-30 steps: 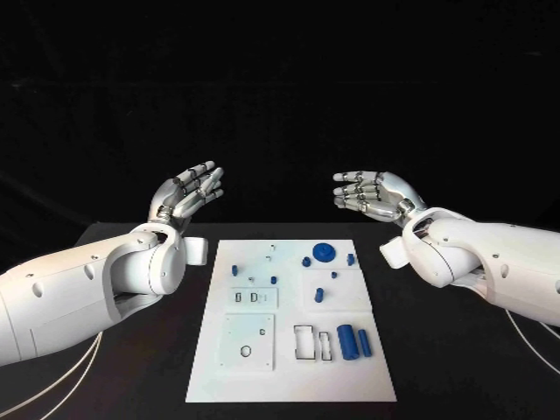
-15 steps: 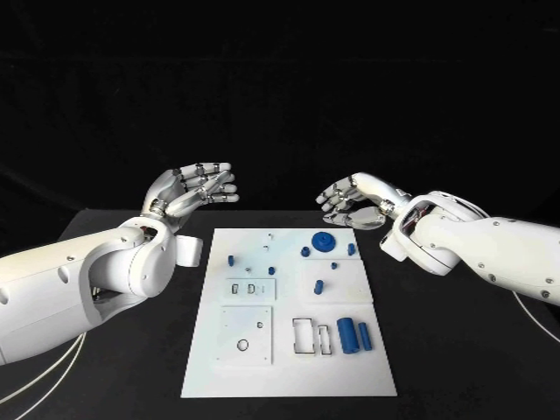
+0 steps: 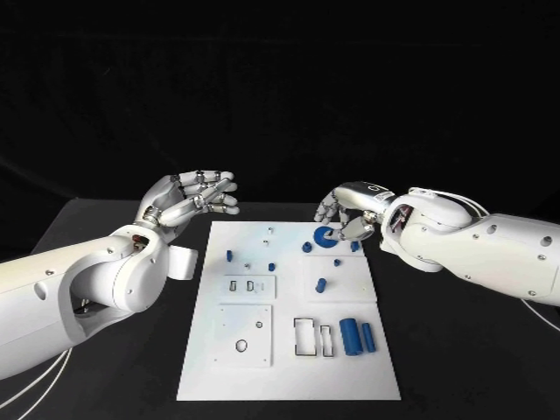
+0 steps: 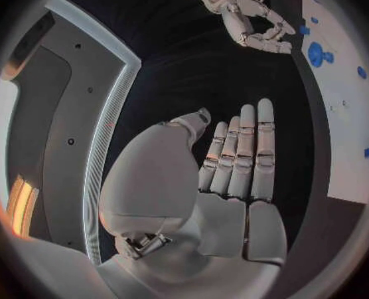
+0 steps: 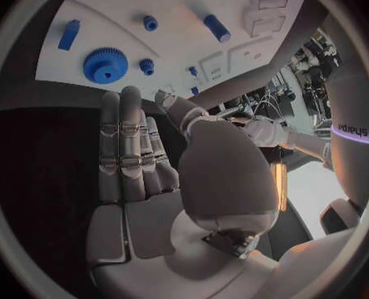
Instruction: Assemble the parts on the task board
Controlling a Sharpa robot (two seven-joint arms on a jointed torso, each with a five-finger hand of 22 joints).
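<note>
The white task board (image 3: 293, 367) lies lengthwise in the middle of the table. A blue gear (image 3: 323, 234) sits near its far edge, with several small blue pegs (image 3: 273, 266) around it. Two blue cylinders (image 3: 350, 334) lie at the near right. My right hand (image 3: 351, 210) hovers over the board's far right corner, fingertips just beside the gear, holding nothing. In the right wrist view its fingers (image 5: 122, 146) stretch out flat towards the gear (image 5: 105, 65). My left hand (image 3: 192, 197) is raised off the board's far left corner, empty, with its fingers (image 4: 243, 153) extended side by side.
White inset plates with slots (image 3: 251, 287) and a hole (image 3: 243, 345) lie on the board's left half. Rectangular cut-outs (image 3: 305, 339) sit beside the cylinders. Black tabletop (image 3: 469, 350) runs along both sides of the board. My right hand (image 4: 251, 20) also appears in the left wrist view.
My right hand has come down and forward from a raised pose to the board's far right corner by the gear. My left hand has shifted slightly inward and stays raised.
</note>
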